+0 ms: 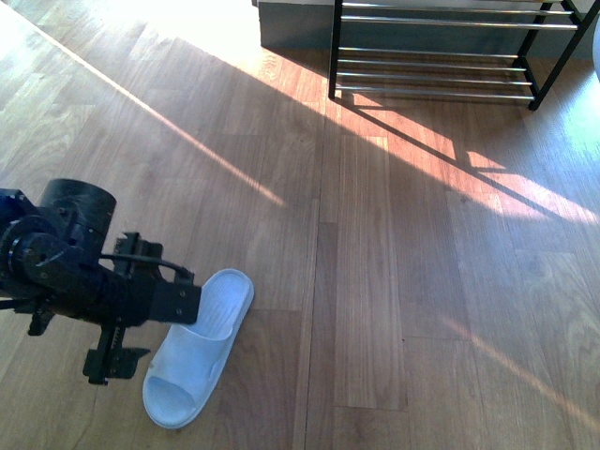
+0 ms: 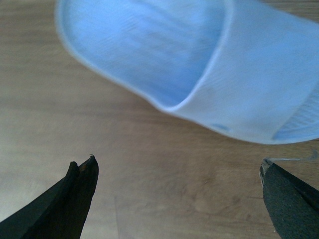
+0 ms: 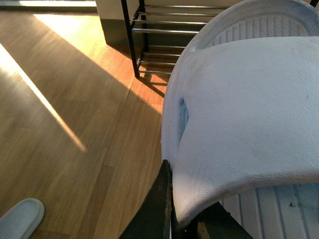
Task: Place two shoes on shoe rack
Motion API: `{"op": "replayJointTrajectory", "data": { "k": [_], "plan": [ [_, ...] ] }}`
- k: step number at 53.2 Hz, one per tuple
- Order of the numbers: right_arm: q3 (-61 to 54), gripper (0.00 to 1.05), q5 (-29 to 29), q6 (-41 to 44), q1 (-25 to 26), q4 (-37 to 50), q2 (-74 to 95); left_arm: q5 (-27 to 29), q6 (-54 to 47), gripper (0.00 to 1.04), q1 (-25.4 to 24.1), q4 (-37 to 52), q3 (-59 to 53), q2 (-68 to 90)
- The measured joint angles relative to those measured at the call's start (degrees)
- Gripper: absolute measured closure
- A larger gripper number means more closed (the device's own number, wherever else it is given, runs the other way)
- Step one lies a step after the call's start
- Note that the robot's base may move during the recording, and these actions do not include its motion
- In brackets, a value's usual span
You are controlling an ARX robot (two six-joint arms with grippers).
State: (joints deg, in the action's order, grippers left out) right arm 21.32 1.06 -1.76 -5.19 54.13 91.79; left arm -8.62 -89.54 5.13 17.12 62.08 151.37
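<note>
**One slipper on the floor, one in the grip, rack across the room**

Closest in, the left gripper [image 2: 179,184] hangs low over the wooden floor [image 1: 403,262]. Its two black fingers [image 2: 75,199] are spread wide with nothing between them. Just beyond the fingertips lies a pale blue slipper [image 1: 202,352], an open-toed slide rather than a laced shoe. It rests flat on its sole on the boards. In the front view the black arm overlaps the slipper's near edge. I cannot tell from any view whether the arm touches it.

The right arm is out of the front view, but its own camera shows the right gripper [image 3: 187,219] clamped on the strap edge of a second slipper [image 3: 249,129]. This one is the same pale colour with a ribbed footbed. It fills most of that view and is held up off the floor. The slipper on the floor shows small in a corner of the same picture, well apart from the held one.

Past both, bands of sunlight cross the boards at a slant. At the far end stands the shoe rack [image 1: 431,70], with black uprights and shiny horizontal rods. No footwear shows on the tiers in view. Both slippers are well short of it.
</note>
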Motion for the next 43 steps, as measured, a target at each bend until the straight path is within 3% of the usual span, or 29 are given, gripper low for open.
{"op": "replayJointTrajectory", "data": {
  "k": [10, 31, 37, 43],
  "plan": [
    [0.0, 1.03, 0.0, 0.0, 0.0, 0.0, 0.0, 0.8, -12.2, 0.09, 1.9, -11.7, 4.7, 4.4],
    [0.0, 1.03, 0.0, 0.0, 0.0, 0.0, 0.0, 2.7, -16.0, 0.09, 1.2, -14.7, 10.6, 9.7],
    [0.0, 1.03, 0.0, 0.0, 0.0, 0.0, 0.0, 2.9, -14.8, 0.09, 1.2, -13.2, 10.7, 10.1],
    [0.0, 1.03, 0.0, 0.0, 0.0, 0.0, 0.0, -1.5, -12.2, 0.09, 1.5, -5.2, 10.1, 10.7]
  ]
}}
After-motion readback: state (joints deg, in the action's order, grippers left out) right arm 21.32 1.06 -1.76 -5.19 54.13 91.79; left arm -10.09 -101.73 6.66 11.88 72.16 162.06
